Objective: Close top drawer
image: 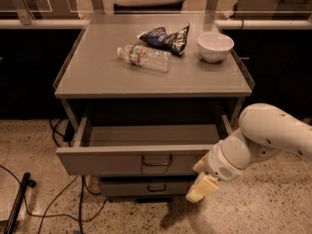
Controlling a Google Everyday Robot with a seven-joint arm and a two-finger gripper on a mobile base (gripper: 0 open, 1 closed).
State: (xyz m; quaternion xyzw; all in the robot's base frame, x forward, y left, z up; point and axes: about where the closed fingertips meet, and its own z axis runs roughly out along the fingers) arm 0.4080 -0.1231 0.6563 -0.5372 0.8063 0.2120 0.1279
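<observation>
The top drawer (112,163) is being shown pulled out from under the front edge of the counter (97,74), its tall grey front panel standing well forward and its dark loop handle (157,161) being left untouched at the centre. The gripper (201,189) is being held low beneath the counter's front right corner, just below the right end of the drawer front. It is partly open, but whether it is releasing or clenching cannot be told, and contact with the panel cannot be made out. The white arm (265,135) is being carried in from the right, its wrist overlapping the drawer's right end. A lower drawer (122,187) is being glimpsed under the open one. On the counter, a water bottle (144,57) is being left lying on its side near the middle. A dark crisp bag (165,37) is lying just behind it toward the back edge. A white bowl (215,46) is sitting upright near the back right corner.
</observation>
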